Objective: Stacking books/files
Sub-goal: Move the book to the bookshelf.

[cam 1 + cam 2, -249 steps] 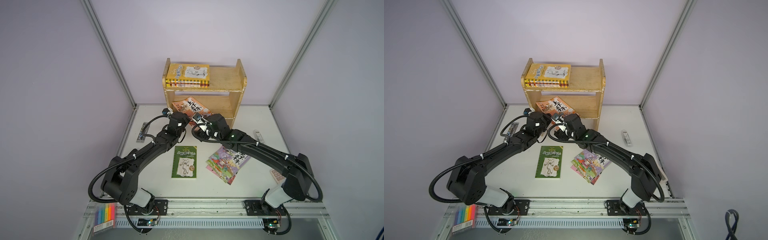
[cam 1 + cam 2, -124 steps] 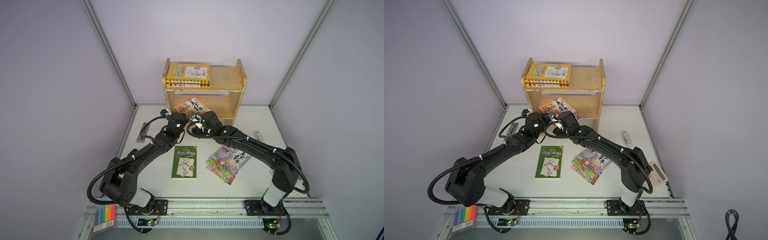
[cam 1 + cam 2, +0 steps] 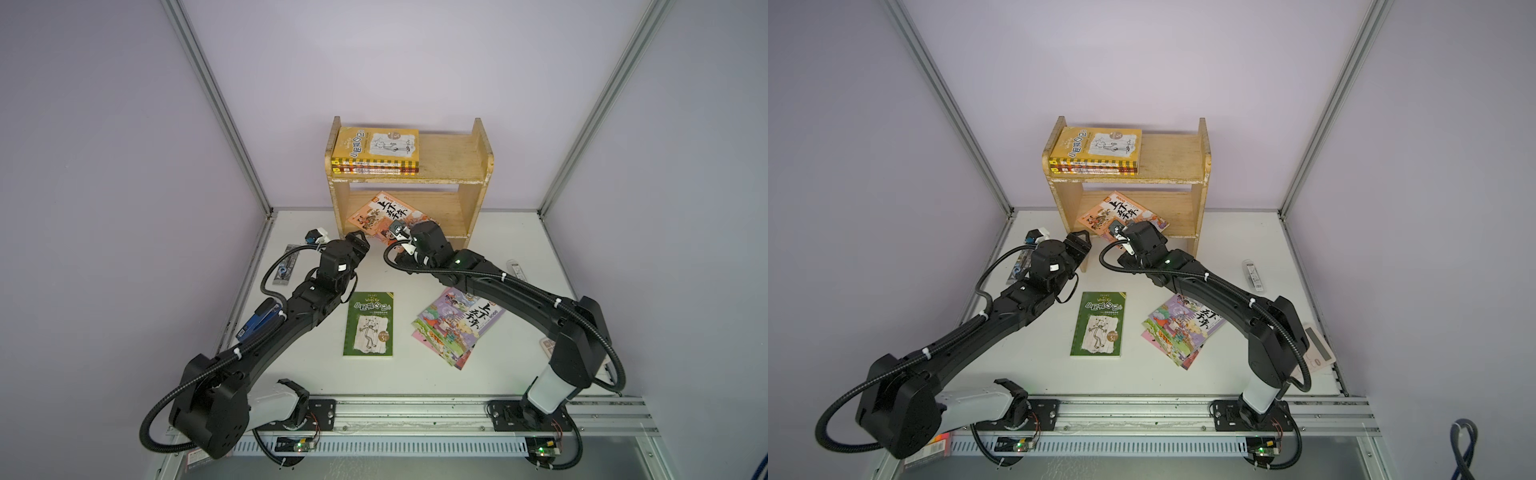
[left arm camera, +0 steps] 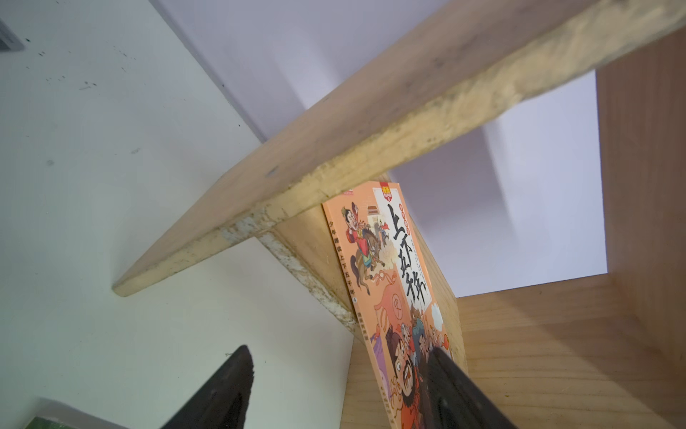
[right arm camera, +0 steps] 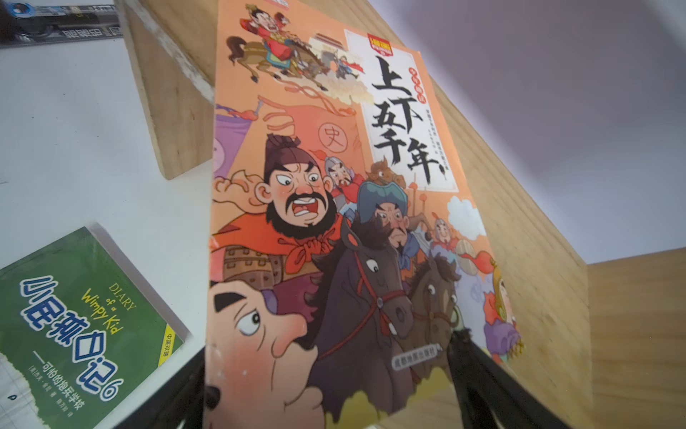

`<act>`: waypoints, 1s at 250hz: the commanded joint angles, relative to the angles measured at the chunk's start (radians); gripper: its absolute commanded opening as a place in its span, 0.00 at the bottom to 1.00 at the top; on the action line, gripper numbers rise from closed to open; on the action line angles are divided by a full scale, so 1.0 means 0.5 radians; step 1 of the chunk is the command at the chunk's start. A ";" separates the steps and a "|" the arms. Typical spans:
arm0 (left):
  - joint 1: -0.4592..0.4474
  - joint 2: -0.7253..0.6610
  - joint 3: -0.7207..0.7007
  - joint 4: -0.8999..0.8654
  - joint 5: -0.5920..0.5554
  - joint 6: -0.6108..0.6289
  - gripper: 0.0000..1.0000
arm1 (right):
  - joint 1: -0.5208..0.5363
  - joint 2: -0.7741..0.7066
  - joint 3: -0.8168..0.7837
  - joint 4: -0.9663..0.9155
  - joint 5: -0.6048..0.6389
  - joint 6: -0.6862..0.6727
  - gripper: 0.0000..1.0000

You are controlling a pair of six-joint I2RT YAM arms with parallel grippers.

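Orange book [image 3: 386, 214]: tilted, half inside the shelf [image 3: 451, 156]'s lower bay, near end over the surface [image 3: 409, 374].
Right pincer [image 5: 328, 349]: spread wide astride that end, no clamp; I'd nudge it in flat.
Left pincer [image 4: 338, 351]: jaws apart, holding nothing; I'd pull clear.

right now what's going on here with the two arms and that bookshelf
Both arms are at the lower level of the wooden shelf, where an orange cartoon book sits tilted, partly sticking out. The right gripper has its jaws wide, the book's near end across them; the left gripper is open next to its spine. A yellow-topped stack sits on the top level; a green book and a fanned pile of cartoon books lie on the table.
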 commanded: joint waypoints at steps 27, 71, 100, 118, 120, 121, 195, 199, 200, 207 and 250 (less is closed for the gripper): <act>0.033 -0.258 -0.107 -0.197 -0.161 0.111 0.80 | -0.082 -0.019 -0.008 -0.080 0.027 0.131 0.92; 0.065 -0.416 -0.170 -0.331 -0.179 0.137 0.81 | -0.173 -0.042 -0.017 -0.131 0.016 0.187 0.92; 0.073 -0.485 -0.198 -0.397 -0.186 0.149 0.82 | -0.248 -0.075 -0.016 -0.161 -0.034 0.248 0.92; 0.077 -0.513 -0.215 -0.418 -0.188 0.150 0.82 | -0.282 -0.087 -0.008 -0.175 -0.053 0.284 0.92; 0.078 -0.516 -0.217 -0.420 -0.186 0.149 0.82 | -0.285 -0.087 -0.004 -0.178 -0.053 0.289 0.92; 0.077 -0.516 -0.217 -0.421 -0.187 0.150 0.82 | -0.285 -0.085 -0.002 -0.180 -0.055 0.291 0.92; 0.085 -0.571 -0.255 -0.474 -0.178 0.151 0.83 | -0.342 -0.044 0.051 -0.314 0.048 0.365 0.92; 0.085 -0.575 -0.259 -0.474 -0.178 0.151 0.83 | -0.342 -0.042 0.049 -0.320 0.057 0.365 0.92; 0.085 -0.577 -0.258 -0.475 -0.179 0.151 0.83 | -0.341 -0.042 0.051 -0.322 0.060 0.367 0.92; 0.092 -0.586 -0.263 -0.482 -0.180 0.150 0.83 | -0.342 -0.043 0.049 -0.332 0.080 0.367 0.92; 0.123 -0.653 -0.280 -0.517 -0.191 0.157 0.83 | -0.343 -0.094 0.015 -0.351 0.094 0.361 0.93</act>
